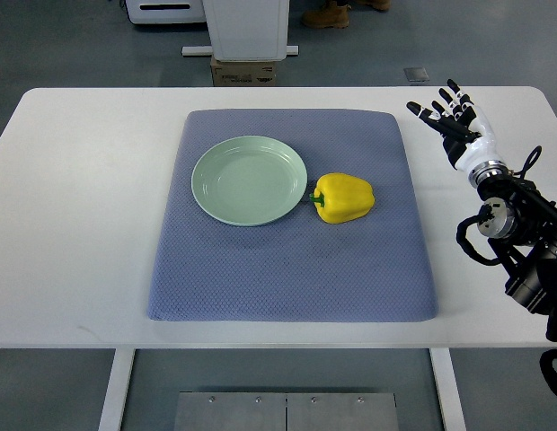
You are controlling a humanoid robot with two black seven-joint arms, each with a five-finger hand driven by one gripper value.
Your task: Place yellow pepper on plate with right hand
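Top view: my right hand [451, 117] hangs wide, holding nothing, and I fear nudging the yellow pepper [344, 197] resting against the plate [249, 180].

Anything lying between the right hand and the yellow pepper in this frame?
No object. In the top view, only bare blue mat and white table lie between the open right hand and the yellow pepper.

Over the white counter [81, 224] the right hand [454, 121] hovers, fingers [431, 112] spread and empty. Well apart from those fingers, on the blue mat [287, 269], lies the yellow pepper [344, 197]; just beyond it, farther from the fingers, sits the green plate [249, 180], bare.
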